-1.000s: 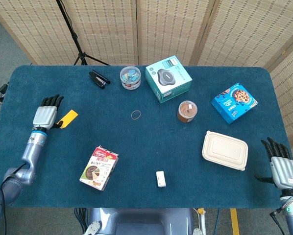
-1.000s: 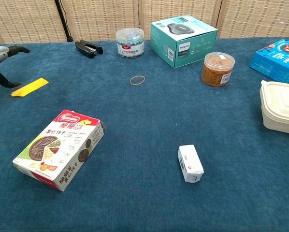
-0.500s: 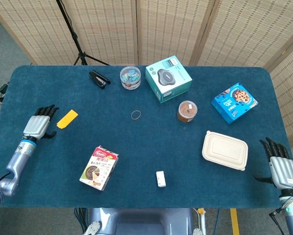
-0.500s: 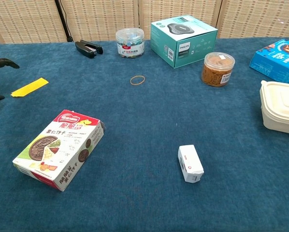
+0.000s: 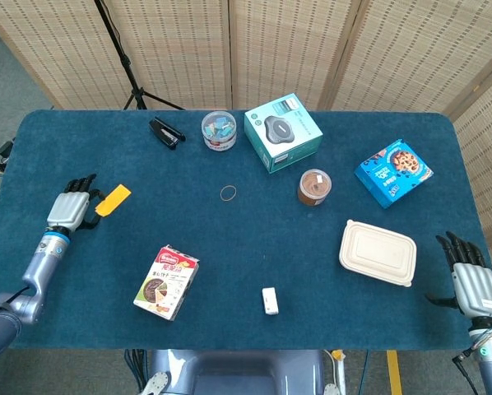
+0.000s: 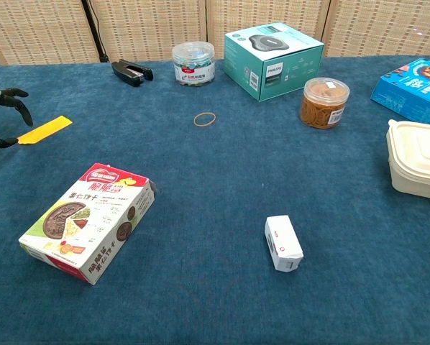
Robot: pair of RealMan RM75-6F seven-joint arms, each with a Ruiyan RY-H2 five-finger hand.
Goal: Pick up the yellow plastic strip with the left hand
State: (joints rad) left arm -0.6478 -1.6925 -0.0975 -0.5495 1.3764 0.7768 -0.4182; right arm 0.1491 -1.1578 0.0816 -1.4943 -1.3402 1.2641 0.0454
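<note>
At table's left edge, your left hand (image 5: pixel 68 206): fingers apart, held nothing.
Yellow plastic strip (image 5: pixel 113 200): lay just beside, at 2 o'clock.
Long axis: ran 2-to-8 o'clock.

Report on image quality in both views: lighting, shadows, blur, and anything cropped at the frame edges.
Head view: even, soft lighting, faint shadows, sharp focus; the flat yellow plastic strip and left hand read clearly, and the right hand sits near the frame's right edge. Chest view: equally sharp, no glare, but the left hand is cropped by the left edge.
</note>
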